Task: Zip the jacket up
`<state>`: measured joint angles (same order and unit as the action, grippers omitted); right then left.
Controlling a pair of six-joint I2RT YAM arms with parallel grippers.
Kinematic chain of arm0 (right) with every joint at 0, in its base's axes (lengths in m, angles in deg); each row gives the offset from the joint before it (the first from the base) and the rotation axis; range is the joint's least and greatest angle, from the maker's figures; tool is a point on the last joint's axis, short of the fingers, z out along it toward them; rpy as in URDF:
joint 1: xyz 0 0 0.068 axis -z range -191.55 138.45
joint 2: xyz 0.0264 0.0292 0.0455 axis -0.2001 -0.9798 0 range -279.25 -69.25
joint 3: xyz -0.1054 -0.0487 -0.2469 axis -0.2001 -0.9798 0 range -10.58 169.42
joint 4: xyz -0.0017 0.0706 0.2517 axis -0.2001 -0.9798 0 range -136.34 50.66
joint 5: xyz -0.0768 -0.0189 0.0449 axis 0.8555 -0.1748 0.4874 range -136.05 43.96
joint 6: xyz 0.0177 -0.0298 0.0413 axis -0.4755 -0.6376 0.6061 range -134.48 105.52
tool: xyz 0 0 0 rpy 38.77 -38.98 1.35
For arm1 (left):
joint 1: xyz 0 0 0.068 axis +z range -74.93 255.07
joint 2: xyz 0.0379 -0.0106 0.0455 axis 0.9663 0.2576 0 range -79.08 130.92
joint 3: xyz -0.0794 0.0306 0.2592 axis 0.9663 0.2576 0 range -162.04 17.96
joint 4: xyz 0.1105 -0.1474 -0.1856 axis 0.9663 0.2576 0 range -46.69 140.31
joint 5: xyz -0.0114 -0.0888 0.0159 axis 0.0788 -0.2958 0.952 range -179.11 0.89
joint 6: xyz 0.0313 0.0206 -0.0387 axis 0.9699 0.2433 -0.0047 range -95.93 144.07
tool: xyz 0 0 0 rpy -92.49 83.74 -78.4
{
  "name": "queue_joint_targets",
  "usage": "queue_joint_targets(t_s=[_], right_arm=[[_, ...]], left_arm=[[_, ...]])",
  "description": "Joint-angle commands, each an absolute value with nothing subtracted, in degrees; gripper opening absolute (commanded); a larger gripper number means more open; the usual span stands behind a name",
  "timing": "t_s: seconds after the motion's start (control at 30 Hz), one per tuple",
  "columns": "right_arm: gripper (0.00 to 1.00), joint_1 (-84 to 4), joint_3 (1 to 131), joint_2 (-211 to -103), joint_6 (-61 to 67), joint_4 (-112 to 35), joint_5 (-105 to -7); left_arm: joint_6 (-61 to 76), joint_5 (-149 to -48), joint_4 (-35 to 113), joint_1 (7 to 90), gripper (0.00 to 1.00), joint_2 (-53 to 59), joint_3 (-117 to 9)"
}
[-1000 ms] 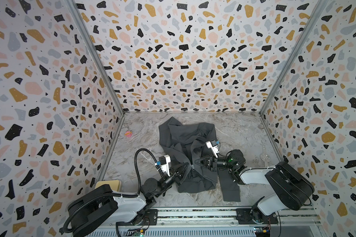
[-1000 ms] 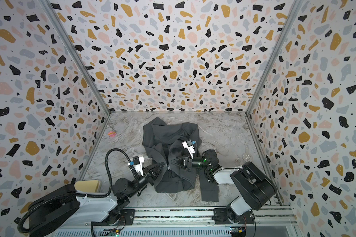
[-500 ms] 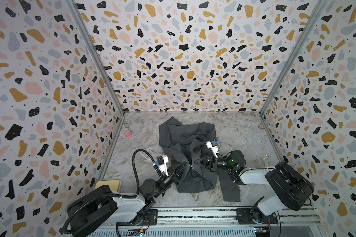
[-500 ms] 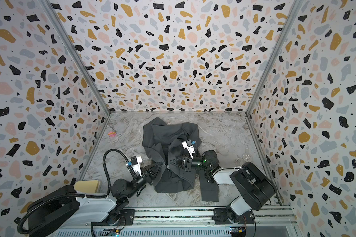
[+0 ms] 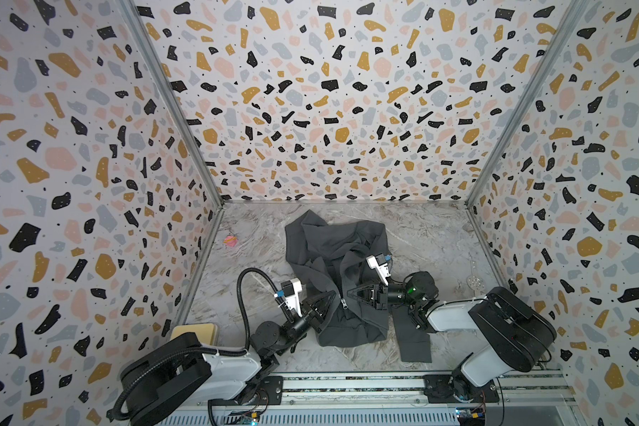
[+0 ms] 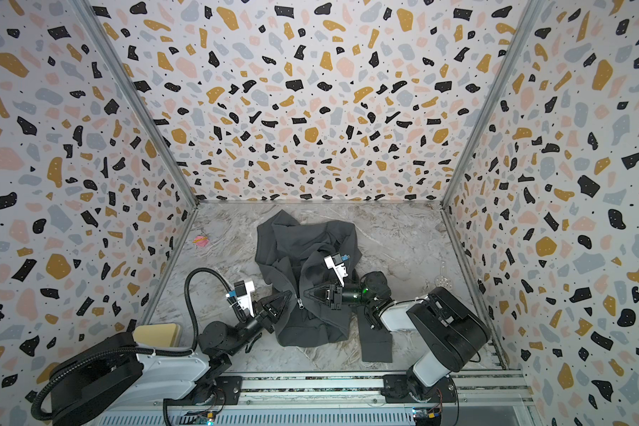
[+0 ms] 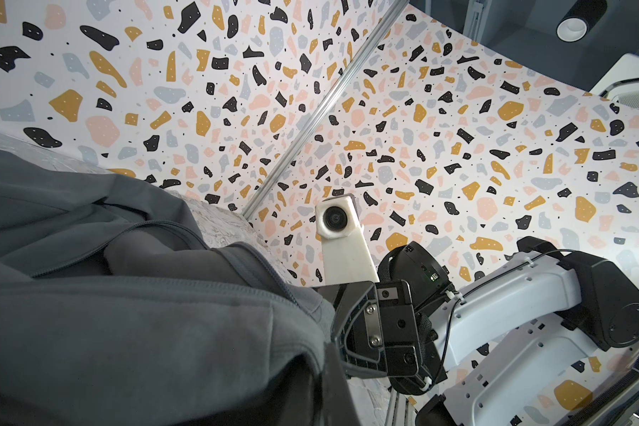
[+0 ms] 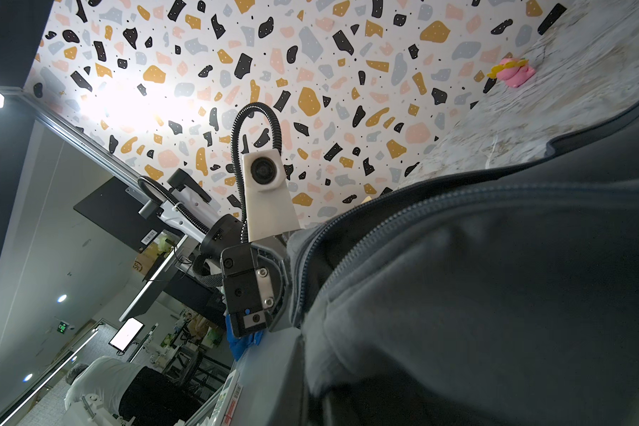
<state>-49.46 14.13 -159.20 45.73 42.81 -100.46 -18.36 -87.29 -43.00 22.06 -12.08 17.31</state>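
Here, the crumpled jacket (image 5: 332, 243) lies centrally on the surface (image 5: 428, 236) as the left hand (image 5: 331, 295) and right hand (image 5: 351, 293), both pinched shut on its front edges, flank the zipper pull (image 5: 344, 304); holding both sides taut and aligned looks key.

1. A small pink-and-yellow object (image 5: 230, 240) lies on the marbled worktop (image 5: 421, 228), near the speckled wall on the left.
2. A clear item (image 5: 474, 281) sits by the opposite wall.
3. A tan block (image 5: 196, 329) sits in the near left corner.
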Motion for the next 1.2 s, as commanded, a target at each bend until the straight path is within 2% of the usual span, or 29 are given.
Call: queue_joint_targets(t_s=[0.0, 1.17], right_arm=[[0.00, -49.87, 16.03, -158.85, 45.87, 46.73, -100.89], [0.00, -50.04, 16.97, -158.50, 44.60, 45.21, -101.83]], left_arm=[[-17.68, -89.18, -48.48, 22.38, 0.00, -11.86, 16.77], [-17.58, -88.92, -49.08, 22.39, 0.00, -11.09, 16.80]])
